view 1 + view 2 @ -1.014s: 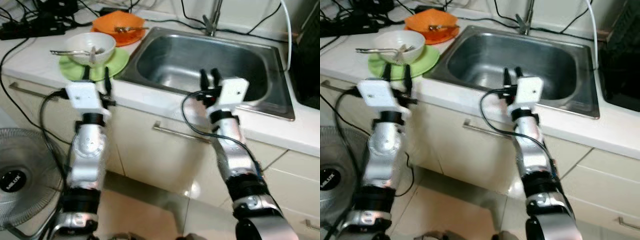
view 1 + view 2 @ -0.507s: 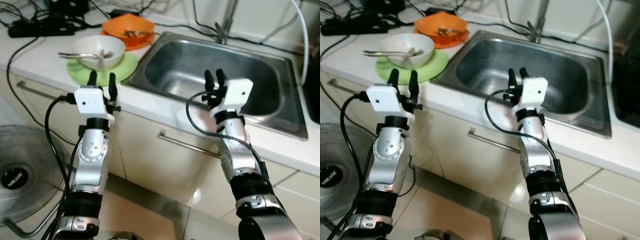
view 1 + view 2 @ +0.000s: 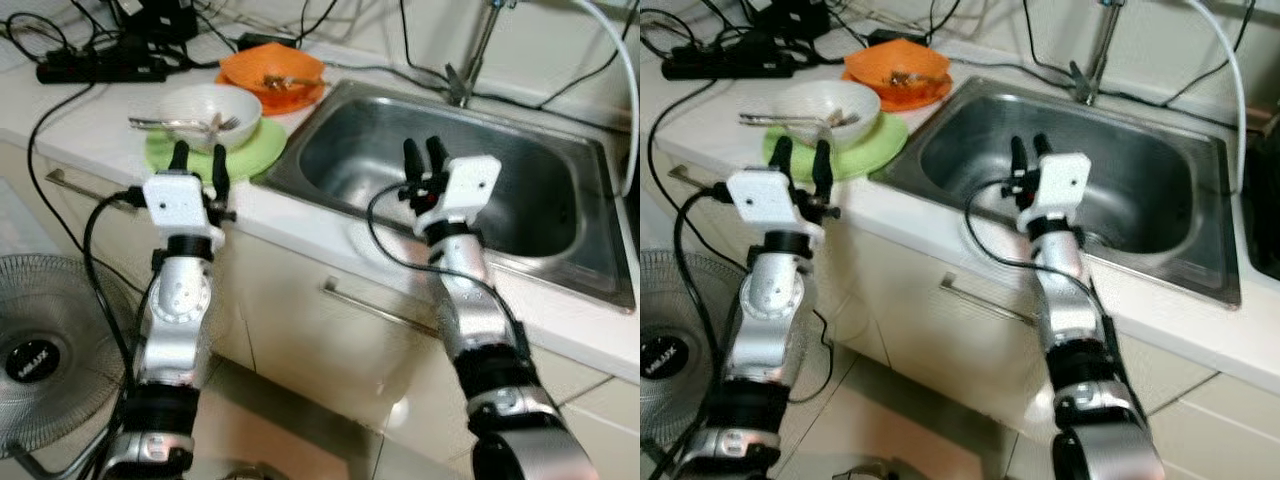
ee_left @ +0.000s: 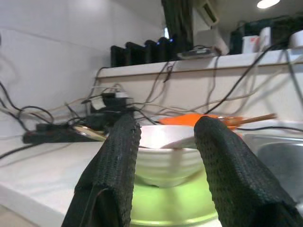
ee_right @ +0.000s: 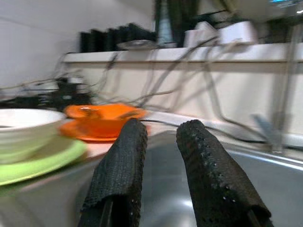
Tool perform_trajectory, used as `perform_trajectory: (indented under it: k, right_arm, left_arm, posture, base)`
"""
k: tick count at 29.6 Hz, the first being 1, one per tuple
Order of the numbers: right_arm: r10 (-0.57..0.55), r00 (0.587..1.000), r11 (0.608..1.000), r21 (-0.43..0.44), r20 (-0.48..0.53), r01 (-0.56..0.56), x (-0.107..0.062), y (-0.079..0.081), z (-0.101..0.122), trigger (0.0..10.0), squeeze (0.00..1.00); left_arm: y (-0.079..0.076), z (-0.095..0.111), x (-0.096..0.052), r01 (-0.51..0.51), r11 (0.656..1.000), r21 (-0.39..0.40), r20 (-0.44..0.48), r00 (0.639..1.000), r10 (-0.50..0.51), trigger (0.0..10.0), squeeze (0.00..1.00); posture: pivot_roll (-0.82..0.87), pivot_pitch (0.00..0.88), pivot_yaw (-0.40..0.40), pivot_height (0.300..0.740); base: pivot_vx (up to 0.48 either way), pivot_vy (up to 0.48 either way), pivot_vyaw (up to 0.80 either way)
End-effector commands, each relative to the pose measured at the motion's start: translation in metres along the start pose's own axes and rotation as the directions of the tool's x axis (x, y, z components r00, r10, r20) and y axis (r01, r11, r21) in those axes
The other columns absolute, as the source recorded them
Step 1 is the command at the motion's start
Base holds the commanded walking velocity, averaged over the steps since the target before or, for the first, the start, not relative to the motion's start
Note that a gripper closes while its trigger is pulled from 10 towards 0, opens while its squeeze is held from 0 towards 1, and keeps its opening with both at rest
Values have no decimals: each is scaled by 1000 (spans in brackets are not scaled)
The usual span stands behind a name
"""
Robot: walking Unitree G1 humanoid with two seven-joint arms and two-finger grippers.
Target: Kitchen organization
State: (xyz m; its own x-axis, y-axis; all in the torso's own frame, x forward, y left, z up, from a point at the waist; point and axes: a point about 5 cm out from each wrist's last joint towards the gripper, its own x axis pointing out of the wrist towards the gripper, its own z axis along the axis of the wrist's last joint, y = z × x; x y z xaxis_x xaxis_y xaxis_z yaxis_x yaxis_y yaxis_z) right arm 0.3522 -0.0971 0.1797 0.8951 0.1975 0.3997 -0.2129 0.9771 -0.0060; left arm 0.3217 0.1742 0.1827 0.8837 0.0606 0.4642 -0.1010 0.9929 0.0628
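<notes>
Where it stands, fan reads "MILUX".

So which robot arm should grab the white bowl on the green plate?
Probably the left. The left gripper is open, right before the white bowl on the green plate. The right gripper is at the sink, farther away.

I see a white bowl on a lime-green plate, upper left of the head view, and behind it an orange bowl on an orange plate. The sink is dull steel grey in a white counter. My arms are silver with white wrist housings; both grippers' fingers are black, with a dotted texture. Black cables cross the counter at upper left.
</notes>
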Motion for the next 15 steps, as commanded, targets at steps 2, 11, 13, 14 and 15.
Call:
perform_trajectory:
  k: [2, 11, 13, 14, 15]
  right_arm:
    - [-31, 999, 999, -12, 18, 31, 1, -12, 4, 10000, 0]
    - [-35, 999, 999, -7, 23, 36, 1, -12, 5, 10000, 0]
    - [-37, 999, 999, -5, 25, 37, 1, -12, 5, 10000, 0]
    - [-37, 999, 999, -4, 26, 37, 1, -12, 5, 10000, 0]
    - [-37, 999, 999, -3, 26, 37, 1, -12, 5, 10000, 0]
  left_arm:
    - [-7, 3, 2, 19, 1000, -10, 11, 1000, -19, 10000, 0]
    - [-8, 3, 2, 22, 1000, -11, 13, 1000, -22, 10000, 0]
    - [-8, 4, 2, 22, 1000, -12, 14, 1000, -22, 10000, 0]
    - [-8, 4, 3, 23, 1000, -12, 16, 1000, -22, 10000, 0]
    - [-9, 4, 3, 23, 1000, -12, 17, 1000, -22, 10000, 0]
  posture:
    - [110, 77, -32, 740]
    - [111, 79, -31, 740]
    - [111, 81, -31, 740]
    - [111, 81, -31, 740]
    - [111, 81, -31, 740]
  base:
    - [287, 0, 0]
    - [284, 0, 0]
    - [285, 0, 0]
    - [285, 0, 0]
    - [285, 0, 0]
